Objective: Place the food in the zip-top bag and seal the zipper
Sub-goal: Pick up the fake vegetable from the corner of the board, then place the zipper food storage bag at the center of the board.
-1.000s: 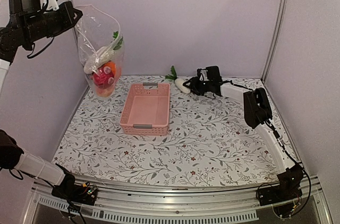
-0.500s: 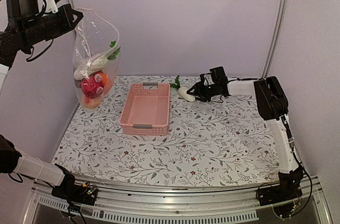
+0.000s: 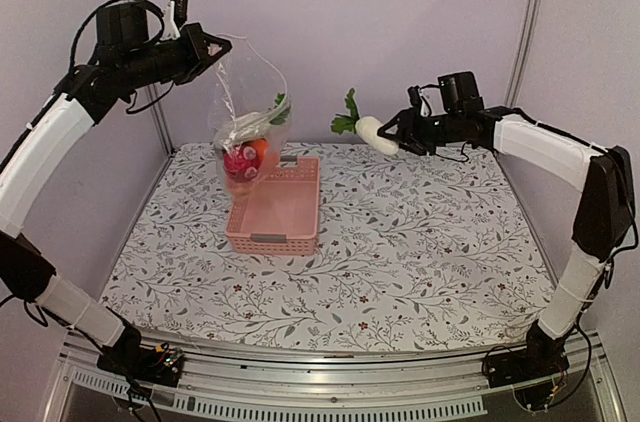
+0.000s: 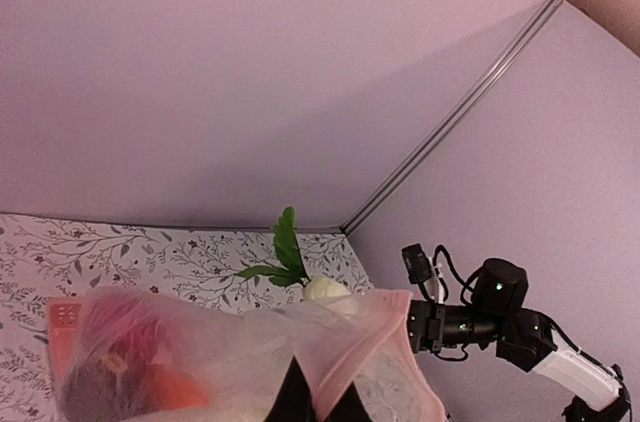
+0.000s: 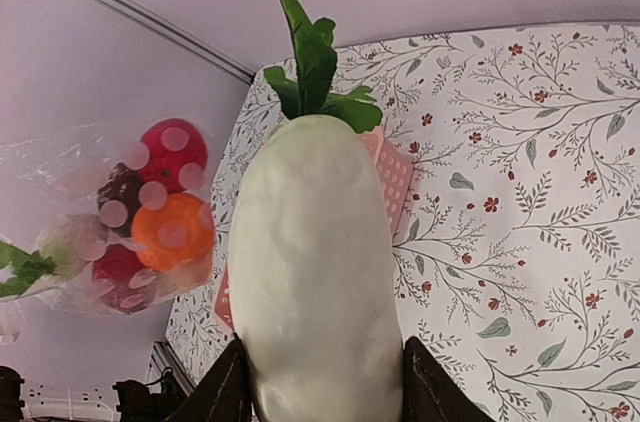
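Radish (image 3: 371, 133): we see it held off the bench, clamped in the right gripper (image 3: 400, 134) jaws, leaves toward the bag.
Bag (image 3: 245, 107): we see it hanging above the pink basket (image 3: 275, 204), its top edge pinched in the left gripper (image 3: 208, 45), jaws together on the plastic; other food (image 3: 244, 157) sits in its bottom.
Step, as we judge it: carry the radish over the bag's mouth, go in leaves first, let go only once it is well inside.
Right wrist view: we get the jaws' grip on the radish's sides.
Top view: we get the gap between radish and bag.
Left wrist view: we see the pinched top edge.
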{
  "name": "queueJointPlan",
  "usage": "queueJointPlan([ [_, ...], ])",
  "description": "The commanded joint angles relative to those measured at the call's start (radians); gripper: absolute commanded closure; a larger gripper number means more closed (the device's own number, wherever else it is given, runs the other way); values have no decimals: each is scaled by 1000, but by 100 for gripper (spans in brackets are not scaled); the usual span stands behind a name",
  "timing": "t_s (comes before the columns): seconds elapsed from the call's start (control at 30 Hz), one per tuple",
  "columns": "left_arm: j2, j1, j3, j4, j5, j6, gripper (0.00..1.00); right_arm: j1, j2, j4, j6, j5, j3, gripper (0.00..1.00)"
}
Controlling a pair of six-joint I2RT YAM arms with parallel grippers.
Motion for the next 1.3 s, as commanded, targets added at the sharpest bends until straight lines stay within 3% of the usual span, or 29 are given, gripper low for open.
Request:
queueJointPlan([
  [0.0, 97, -33, 8, 154, 114, -113, 100, -14, -176, -141, -65, 98, -5, 78],
  [0.17, 281, -112, 161, 172, 155, -140, 100, -75, -325, -218, -71, 129, 56, 78],
  [0.4, 526, -198, 376, 155, 228, -244, 100, -90, -408, -348, -112, 127, 198, 78],
  [0.63, 677, -243, 381, 155, 289, -345, 100, -89, -486, -428, -75, 37, 160, 78],
  [0.8, 752, -272, 472, 173, 281, -370, 100, -89, -540, -499, -71, 1, 120, 78],
  [0.97, 803, -293, 613, 188, 273, -401, 100, -90, -548, -547, -74, -39, 195, 78],
  [1.27, 806, -296, 627, 304, 245, -447, 100, -89, -508, -548, -49, -70, 267, 78],
])
